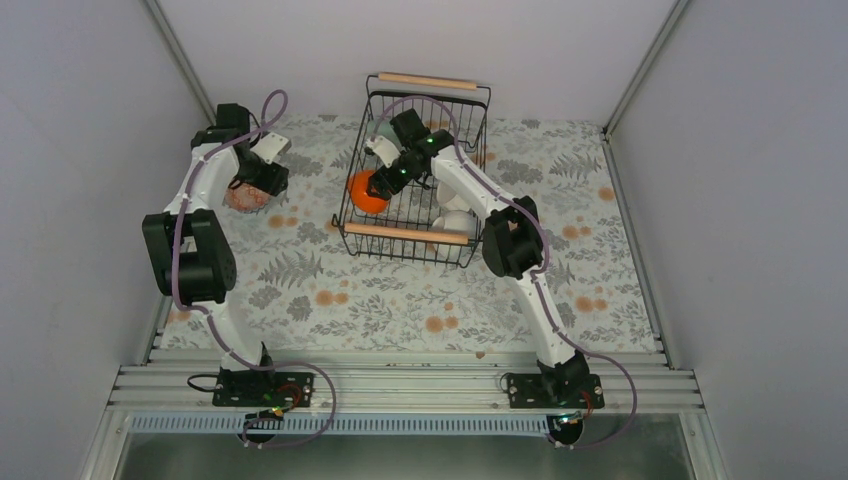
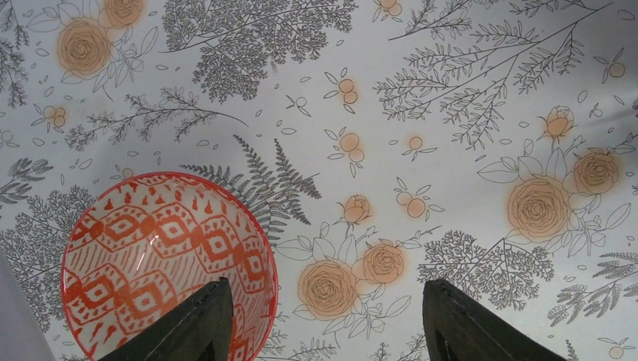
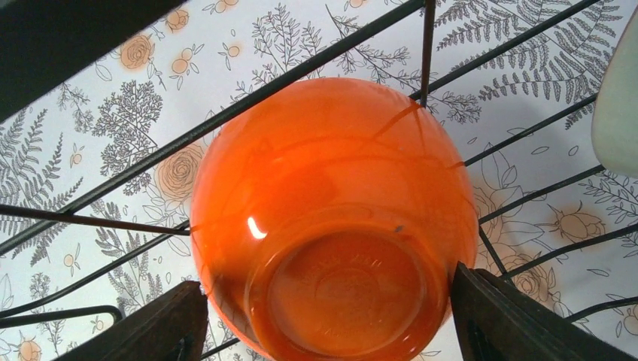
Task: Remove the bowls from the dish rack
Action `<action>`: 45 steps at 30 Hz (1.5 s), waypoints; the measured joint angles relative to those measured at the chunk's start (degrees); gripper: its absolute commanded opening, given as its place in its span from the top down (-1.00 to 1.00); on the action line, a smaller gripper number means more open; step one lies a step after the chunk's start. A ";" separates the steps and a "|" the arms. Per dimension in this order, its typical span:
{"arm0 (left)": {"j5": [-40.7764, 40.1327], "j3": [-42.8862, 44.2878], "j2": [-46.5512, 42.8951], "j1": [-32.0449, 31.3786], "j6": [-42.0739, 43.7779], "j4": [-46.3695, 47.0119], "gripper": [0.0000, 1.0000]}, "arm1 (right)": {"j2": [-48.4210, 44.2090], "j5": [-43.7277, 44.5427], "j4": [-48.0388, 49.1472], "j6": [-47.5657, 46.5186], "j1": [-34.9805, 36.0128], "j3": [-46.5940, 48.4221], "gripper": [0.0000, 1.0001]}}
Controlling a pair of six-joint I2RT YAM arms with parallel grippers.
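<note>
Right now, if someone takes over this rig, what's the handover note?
Left gripper: open, empty, above the patterned bowl, which sits on the table, outside the dish rack.
Right gripper: inside the rack, fingers flanking the orange bowl; can't tell whether it is gripped.
Done: patterned bowl unloaded.
Left: orange bowl and white bowls to come out of the rack.

Illegible stamp [image 3: 342, 289] under orange bowl [image 3: 331, 165]
</note>
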 measured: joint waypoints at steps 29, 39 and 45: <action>1.53 0.74 -0.63 -0.96 -0.26 -2.12 -0.32 | -1.73 -1.33 3.48 0.15 -1.09 -3.93 0.21; 2.19 3.45 -0.76 -1.01 -0.85 -2.89 -0.35 | -4.02 0.48 1.66 0.00 -1.09 -5.25 0.21; 3.04 5.18 -0.85 -1.33 -1.53 -3.52 -0.36 | -6.49 2.95 -0.74 -0.48 -1.11 -5.51 0.21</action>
